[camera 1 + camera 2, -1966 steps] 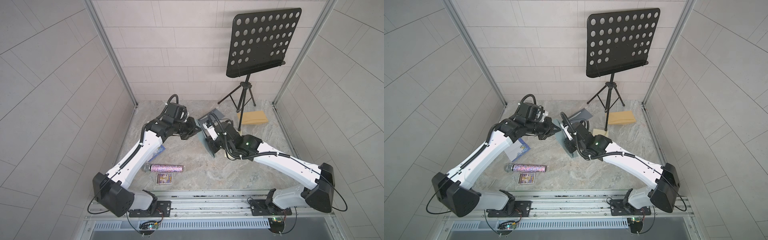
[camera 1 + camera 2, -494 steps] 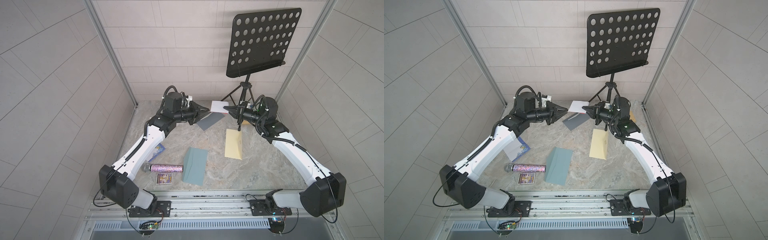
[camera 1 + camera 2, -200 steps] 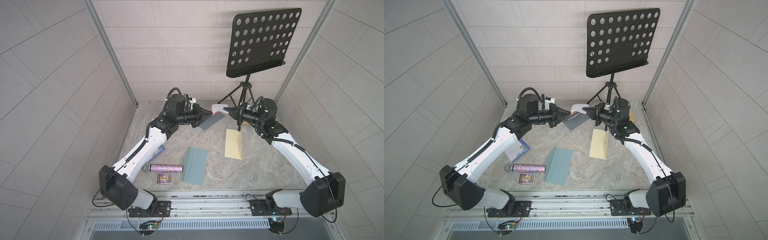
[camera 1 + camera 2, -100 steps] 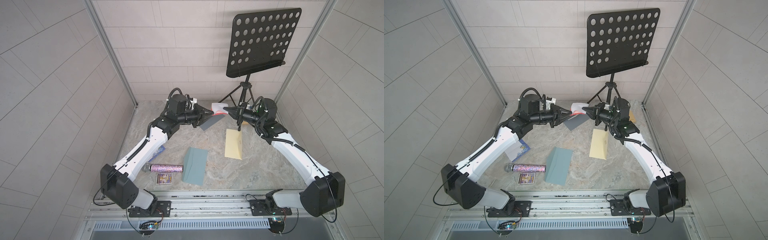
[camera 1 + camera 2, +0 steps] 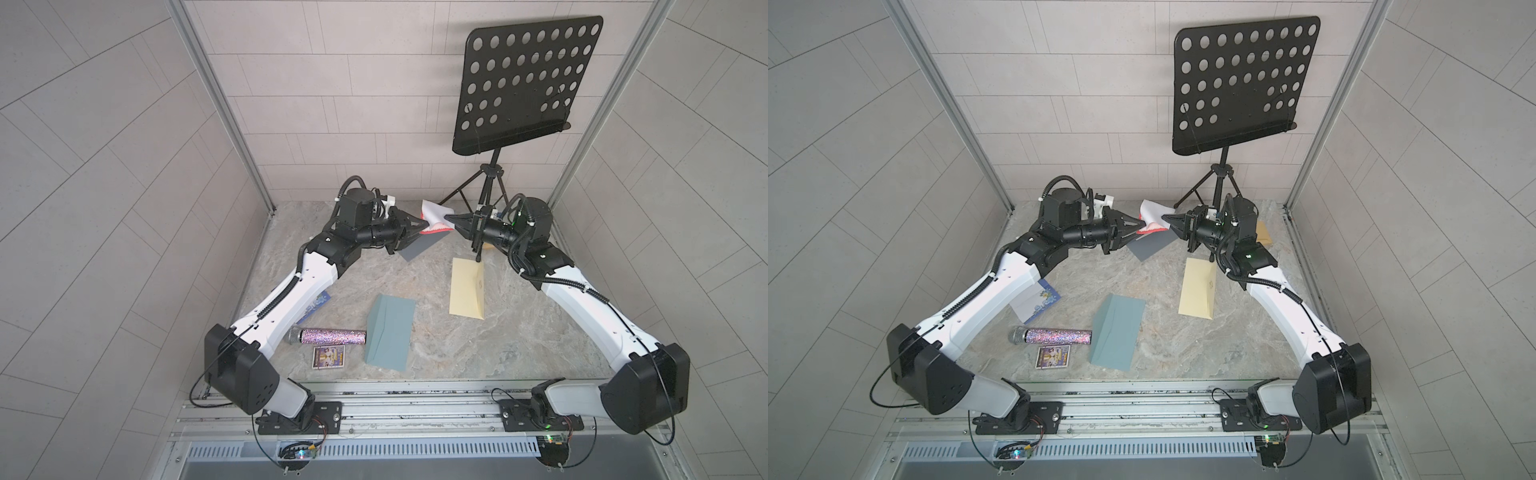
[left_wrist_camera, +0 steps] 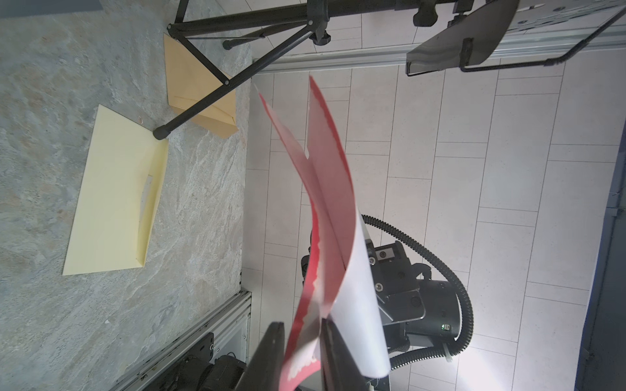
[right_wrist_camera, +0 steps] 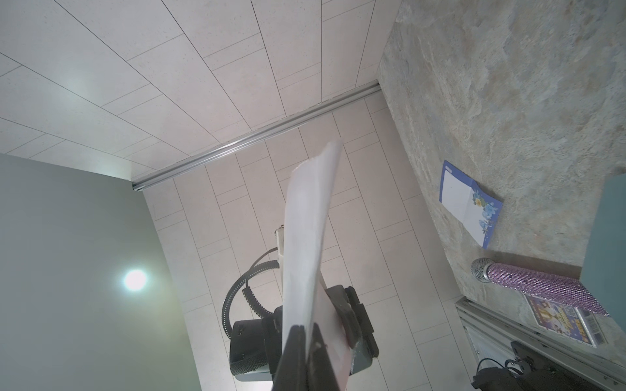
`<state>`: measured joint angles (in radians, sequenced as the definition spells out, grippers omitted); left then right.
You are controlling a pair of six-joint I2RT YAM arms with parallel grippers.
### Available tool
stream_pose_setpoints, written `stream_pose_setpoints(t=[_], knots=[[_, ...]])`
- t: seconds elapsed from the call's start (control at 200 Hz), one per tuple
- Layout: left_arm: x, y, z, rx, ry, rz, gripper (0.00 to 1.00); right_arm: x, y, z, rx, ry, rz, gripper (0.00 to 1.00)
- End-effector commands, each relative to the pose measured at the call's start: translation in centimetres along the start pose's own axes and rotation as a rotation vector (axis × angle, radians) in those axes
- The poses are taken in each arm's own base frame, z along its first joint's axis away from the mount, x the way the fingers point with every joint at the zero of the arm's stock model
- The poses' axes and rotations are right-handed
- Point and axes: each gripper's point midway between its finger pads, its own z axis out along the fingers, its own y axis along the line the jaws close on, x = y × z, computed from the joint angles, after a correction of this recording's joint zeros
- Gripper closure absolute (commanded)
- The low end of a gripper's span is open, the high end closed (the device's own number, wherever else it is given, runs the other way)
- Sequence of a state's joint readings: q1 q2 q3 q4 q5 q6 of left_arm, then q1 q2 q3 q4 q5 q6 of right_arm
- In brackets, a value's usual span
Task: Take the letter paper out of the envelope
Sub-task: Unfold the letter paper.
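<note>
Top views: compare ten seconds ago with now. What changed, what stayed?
Both arms swung from the middle to the back. The teal envelope, then up between them, lies flat. The right gripper pinches the paper aloft; the left gripper is open around it. Microphone and stand stayed.

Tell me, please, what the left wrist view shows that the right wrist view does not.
Only the left wrist view shows the yellow envelope, the brown envelope and the music stand with its legs. Only the right wrist view shows the glittery microphone, the blue flowered sheet and the small card. Both show the white-and-red paper held up in the air; the right gripper is shut on it.
</note>
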<state>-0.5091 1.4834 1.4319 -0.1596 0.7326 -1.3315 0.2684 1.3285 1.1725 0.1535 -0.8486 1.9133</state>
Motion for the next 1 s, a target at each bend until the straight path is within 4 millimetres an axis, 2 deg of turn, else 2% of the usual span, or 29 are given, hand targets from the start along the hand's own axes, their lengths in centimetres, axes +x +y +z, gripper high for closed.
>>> stream_pose_setpoints(t=[0.0, 0.195, 0.5, 0.77, 0.9, 0.956, 0.996], knots=[[0.0, -1.5, 0.2, 0.047, -0.001, 0.020, 0.74, 0.8, 0.5, -0.3, -0.024, 0.007, 0.028, 1.00], [-0.1, -1.7, 0.3, 0.058, -0.003, 0.020, 0.73, 1.1, -0.1, -0.2, -0.018, 0.008, 0.032, 1.00], [0.5, -1.3, 0.8, 0.048, 0.012, 0.019, 0.75, 1.7, 0.3, 0.0, -0.028, 0.012, 0.031, 1.00], [0.7, -1.1, 0.7, 0.040, 0.012, 0.024, 0.84, 1.8, 0.1, -0.1, -0.027, 0.014, 0.032, 1.00], [0.7, -0.7, 0.5, 0.016, 0.005, 0.034, 1.00, 1.9, -0.1, -0.1, -0.017, 0.012, 0.011, 1.00], [0.6, -0.8, 0.3, 0.011, -0.005, 0.045, 1.00, 1.9, -0.6, -0.2, 0.012, 0.010, -0.013, 1.00], [0.6, -0.9, 0.1, 0.007, -0.013, 0.059, 1.00, 1.9, -1.1, -0.3, 0.051, 0.007, -0.040, 0.92]])
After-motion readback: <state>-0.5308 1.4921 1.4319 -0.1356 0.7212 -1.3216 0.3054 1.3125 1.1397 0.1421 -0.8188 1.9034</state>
